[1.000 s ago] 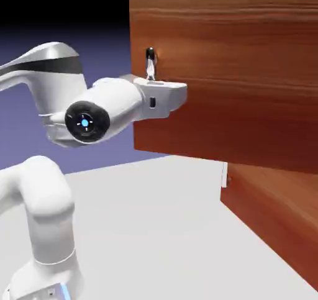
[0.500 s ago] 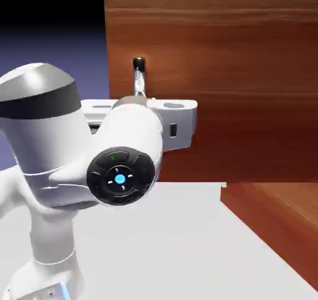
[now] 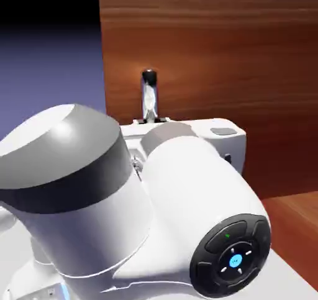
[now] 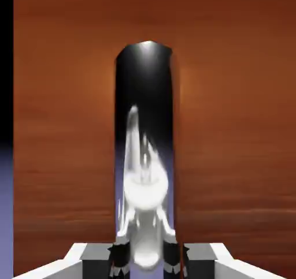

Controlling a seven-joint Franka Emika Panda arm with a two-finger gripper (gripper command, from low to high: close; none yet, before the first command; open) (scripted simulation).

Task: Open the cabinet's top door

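The arm [image 3: 105, 212] fills the lower half of the exterior view, its grey-banded link and a round black joint cap with a blue light nearest the camera. Behind it stands the top door [image 3: 211, 81], a broad reddish-brown wood-grain panel swung out toward the camera, its free vertical edge lying to the exterior view's left of the handle. A strip of the cabinet [image 3: 298, 224] shows below the door at the exterior view's lower right, partly hidden by the arm. The handle [image 3: 149, 97], a short upright silver bar with a dark rounded top, stands on the door just beside that free edge and rises above the white hand. In the hand view the handle [image 4: 144, 151] runs up the middle of the frame against the door [image 4: 231, 127]. The gripper [image 4: 144, 259] is clamped on the handle's lower end, one dark fingertip [image 4: 119, 259] pressed against each side of the bar.
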